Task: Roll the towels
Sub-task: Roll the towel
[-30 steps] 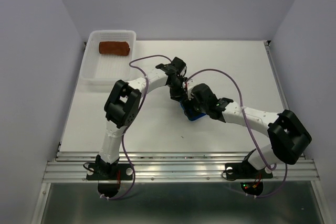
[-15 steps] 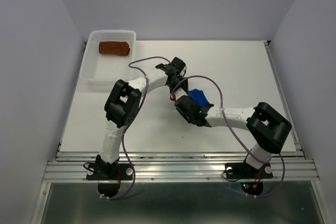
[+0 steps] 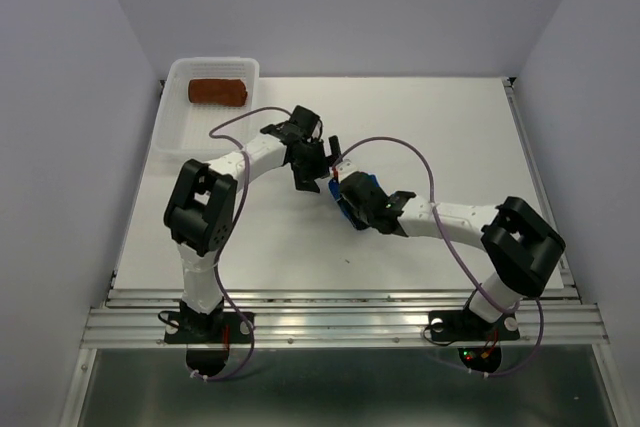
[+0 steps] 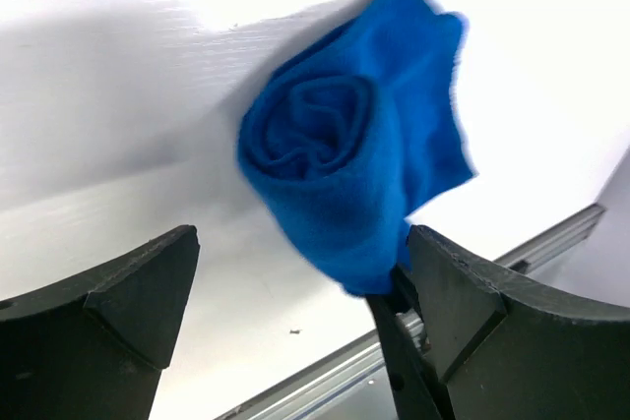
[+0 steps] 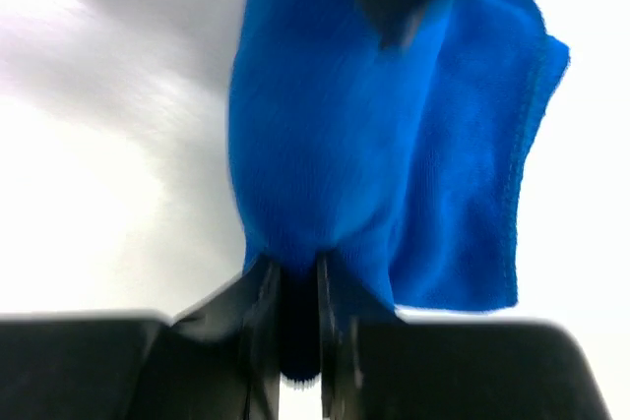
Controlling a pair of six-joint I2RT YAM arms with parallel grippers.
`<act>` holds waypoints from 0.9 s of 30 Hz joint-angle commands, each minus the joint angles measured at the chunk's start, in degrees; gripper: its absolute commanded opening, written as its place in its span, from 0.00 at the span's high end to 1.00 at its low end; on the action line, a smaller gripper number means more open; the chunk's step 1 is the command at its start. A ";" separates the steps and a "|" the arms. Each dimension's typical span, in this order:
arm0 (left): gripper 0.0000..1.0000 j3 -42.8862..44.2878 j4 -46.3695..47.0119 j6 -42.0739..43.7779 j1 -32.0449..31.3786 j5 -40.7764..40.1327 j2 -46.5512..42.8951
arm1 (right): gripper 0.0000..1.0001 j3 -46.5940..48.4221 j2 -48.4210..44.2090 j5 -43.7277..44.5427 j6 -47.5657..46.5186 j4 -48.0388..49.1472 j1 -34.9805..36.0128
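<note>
The blue towel (image 4: 340, 159) is wound into a loose roll with a spiral end, a free flap hanging off one side (image 5: 472, 164). It lies at the table's middle (image 3: 360, 187). My right gripper (image 5: 295, 292) is shut on the roll's lower edge, pinching a fold of cloth (image 3: 345, 197). My left gripper (image 4: 295, 277) stands wide open just left of the roll, nothing between its fingers (image 3: 308, 175); the cloth brushes its right finger. The rust-brown towel (image 3: 218, 92) lies rolled in the white basket (image 3: 178, 139) at the back left.
The basket sits at the table's back-left corner. Both arms reach toward the table's middle (image 3: 450, 137), their purple cables looping above them. A metal rail (image 3: 340, 322) runs along the near edge.
My left gripper let go of the blue roll, opened wide and drew back to the left. My right gripper closed on the roll's edge.
</note>
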 commanded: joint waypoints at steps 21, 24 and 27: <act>0.01 -14.11 15.63 -0.52 5.80 4.81 -15.30 | 0.93 -7.46 -7.25 -54.19 18.68 12.86 -24.65; 0.01 -15.17 16.42 -0.61 5.54 5.16 -15.56 | 0.94 -10.01 -6.55 -59.47 21.41 17.00 -28.25; 0.01 -15.79 17.12 -0.87 4.75 5.69 -15.65 | 0.94 -13.87 -5.58 -64.57 27.37 25.32 -32.03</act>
